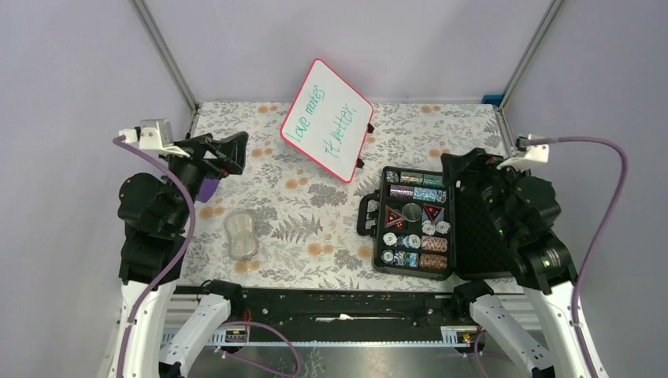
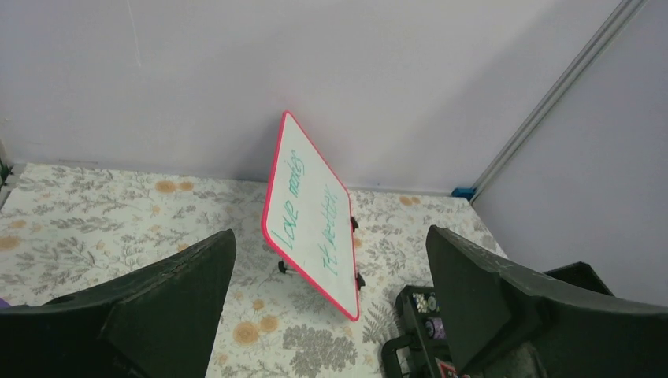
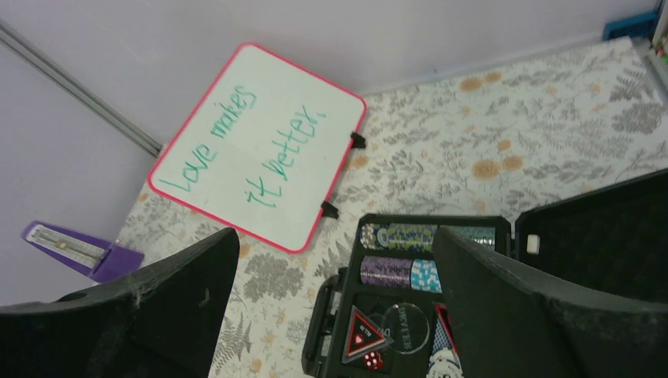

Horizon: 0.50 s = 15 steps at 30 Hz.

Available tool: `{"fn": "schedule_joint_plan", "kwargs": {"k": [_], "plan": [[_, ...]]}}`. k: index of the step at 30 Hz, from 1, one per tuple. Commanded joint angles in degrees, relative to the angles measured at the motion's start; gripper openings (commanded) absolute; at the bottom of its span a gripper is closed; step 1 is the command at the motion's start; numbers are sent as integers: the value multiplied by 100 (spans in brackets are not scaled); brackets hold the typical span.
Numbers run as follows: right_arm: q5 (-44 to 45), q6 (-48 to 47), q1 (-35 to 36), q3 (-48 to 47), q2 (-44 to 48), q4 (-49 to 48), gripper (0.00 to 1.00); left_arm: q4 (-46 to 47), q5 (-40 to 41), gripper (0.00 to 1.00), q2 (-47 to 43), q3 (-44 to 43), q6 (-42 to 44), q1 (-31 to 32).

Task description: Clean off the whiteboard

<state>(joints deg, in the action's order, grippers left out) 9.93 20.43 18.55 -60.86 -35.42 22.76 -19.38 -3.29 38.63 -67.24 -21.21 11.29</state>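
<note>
At the far middle of the floral tablecloth [image 1: 299, 220], the whiteboard [image 1: 327, 120] stands tilted on its black feet, near the back wall, green handwriting across it. Left arm sits folded at the table's left edge, left gripper [image 1: 231, 151] raised and aimed at the board, fingers spread wide, holding nothing. Right arm is folded above the lid of the open poker chip case [image 1: 412, 222], right gripper [image 1: 466, 167] likewise wide apart and empty. Bare cloth lies between left gripper and board; the case sits near the board's lower corner
</note>
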Motion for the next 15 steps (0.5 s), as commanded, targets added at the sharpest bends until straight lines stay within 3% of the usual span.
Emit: {"fn": "schedule_joint_plan", "kwargs": {"k": [1,9,15], "plan": [[-131,273,28,330,-515,-177,100,26,-301,99,114,200,278,-30],[-1467,1131,141,759,-2075,-798,99,-15,239,99,153,829,416,-30],[-1092,1528,1509,772,-3251,-1481,100,278,887,99,130,1408,444,-37]]}}
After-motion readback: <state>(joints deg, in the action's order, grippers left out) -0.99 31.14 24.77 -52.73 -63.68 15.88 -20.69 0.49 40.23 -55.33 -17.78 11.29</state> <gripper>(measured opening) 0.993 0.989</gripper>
